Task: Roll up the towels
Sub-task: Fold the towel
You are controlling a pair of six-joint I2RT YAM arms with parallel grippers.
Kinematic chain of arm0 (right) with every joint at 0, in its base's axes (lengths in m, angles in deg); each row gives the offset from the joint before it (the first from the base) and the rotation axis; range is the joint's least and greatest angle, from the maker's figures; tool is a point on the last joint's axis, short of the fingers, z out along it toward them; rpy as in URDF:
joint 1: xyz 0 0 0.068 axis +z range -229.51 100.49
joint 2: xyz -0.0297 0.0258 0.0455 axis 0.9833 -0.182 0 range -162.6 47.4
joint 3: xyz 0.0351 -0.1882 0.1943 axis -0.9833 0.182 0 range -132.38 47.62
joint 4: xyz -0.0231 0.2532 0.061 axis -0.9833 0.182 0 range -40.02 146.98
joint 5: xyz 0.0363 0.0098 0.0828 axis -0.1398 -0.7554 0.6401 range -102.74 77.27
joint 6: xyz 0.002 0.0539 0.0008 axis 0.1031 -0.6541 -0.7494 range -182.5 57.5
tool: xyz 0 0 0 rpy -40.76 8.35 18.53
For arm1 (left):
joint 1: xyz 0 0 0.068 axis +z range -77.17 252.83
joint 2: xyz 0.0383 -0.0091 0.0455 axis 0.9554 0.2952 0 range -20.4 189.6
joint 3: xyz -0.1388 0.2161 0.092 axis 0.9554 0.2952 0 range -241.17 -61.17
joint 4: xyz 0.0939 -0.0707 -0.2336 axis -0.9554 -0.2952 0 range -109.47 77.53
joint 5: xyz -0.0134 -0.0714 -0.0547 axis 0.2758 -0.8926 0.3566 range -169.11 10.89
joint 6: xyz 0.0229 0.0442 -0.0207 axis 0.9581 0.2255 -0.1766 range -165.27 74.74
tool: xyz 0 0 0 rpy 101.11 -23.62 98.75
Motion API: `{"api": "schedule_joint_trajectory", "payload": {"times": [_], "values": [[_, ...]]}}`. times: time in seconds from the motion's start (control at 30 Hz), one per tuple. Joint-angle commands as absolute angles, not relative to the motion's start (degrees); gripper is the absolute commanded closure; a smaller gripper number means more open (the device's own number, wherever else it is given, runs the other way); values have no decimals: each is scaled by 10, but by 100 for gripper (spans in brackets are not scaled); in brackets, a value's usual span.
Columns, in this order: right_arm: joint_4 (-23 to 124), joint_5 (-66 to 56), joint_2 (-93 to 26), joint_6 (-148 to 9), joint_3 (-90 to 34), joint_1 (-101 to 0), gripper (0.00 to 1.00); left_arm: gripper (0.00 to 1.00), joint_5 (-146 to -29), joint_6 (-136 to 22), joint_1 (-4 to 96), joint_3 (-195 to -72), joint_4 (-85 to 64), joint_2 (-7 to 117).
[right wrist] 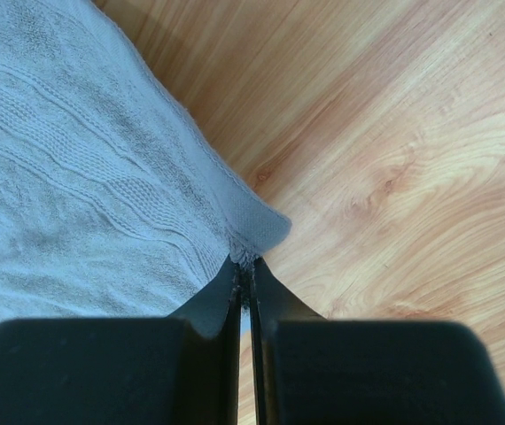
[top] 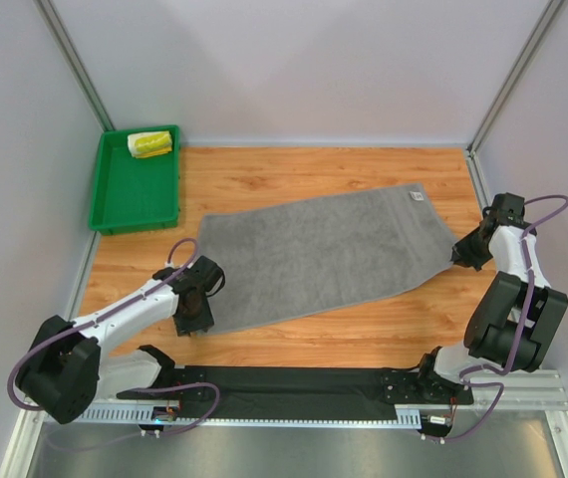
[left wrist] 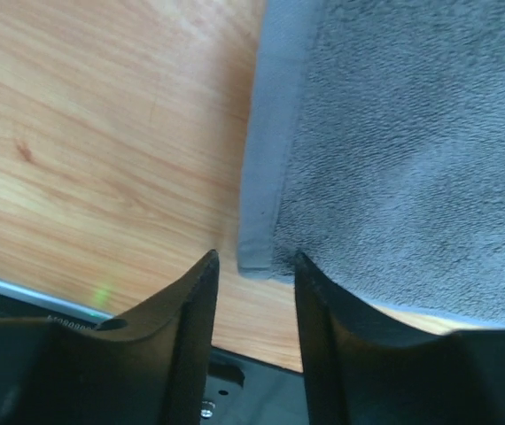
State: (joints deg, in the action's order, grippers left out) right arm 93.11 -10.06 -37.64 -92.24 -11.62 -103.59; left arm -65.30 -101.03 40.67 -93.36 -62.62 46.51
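The grey towel (top: 324,254) lies spread flat in a single layer across the middle of the wooden table (top: 364,344), set a little askew; the left gripper (left wrist: 254,261) stands at the grey towel's near left corner, its jaws a moderate way apart with a clear gap between them, and the hemmed corner lies just ahead of that gap; whether the tips touch the cloth is hard to tell from the wrist view; the right gripper (right wrist: 245,266) is at the grey towel's near right corner, its jaws pressed together with the corner's woven edge pinched between the tips; beyond the grey towel's far left corner, apart from it, sits a green tray (top: 115,204); the small white-yellow towel (top: 150,144) lies rolled up at the tray's end farthest from the grey towel
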Motion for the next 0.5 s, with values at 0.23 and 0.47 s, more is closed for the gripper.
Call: {"api": "schedule_joint_trajectory", "payload": {"times": [0.23, 0.47], "values": [[913, -90, -346, -916, -100, -1037, 100, 93, -626, -955, 405, -1016, -591, 526], [908, -62, -352, -912, -95, -1037, 100, 100, -479, -827, 407, -1361, -767, 594]]}}
